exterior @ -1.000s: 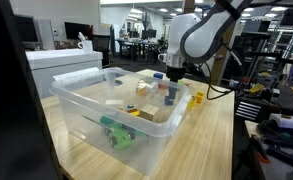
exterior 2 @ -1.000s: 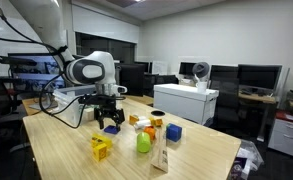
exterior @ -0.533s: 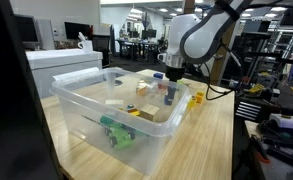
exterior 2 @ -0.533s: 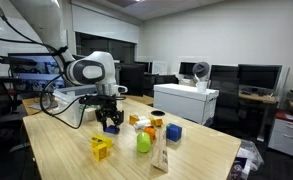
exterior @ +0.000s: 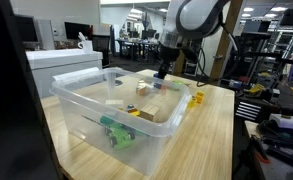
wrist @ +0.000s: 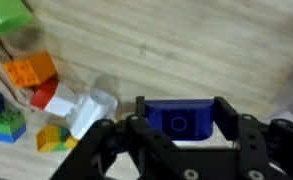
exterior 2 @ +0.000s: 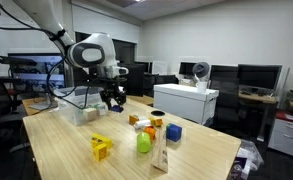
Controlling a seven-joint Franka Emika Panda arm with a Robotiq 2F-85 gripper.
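In an exterior view the end effector hangs in the air above the far side of a clear bin that stands on the wooden bench. What it carries is too small and dark to tell here. A yellow block lies on the bench just beside the bin. In an exterior view from another place, the end effector is above the bench, well apart from a yellow piece, a green piece and a blue cube. In the wrist view the end effector is clenched on a blue block, which sits between its two fingers, clear of the bench. To the side lie an orange block, a red block and what seems a white block.
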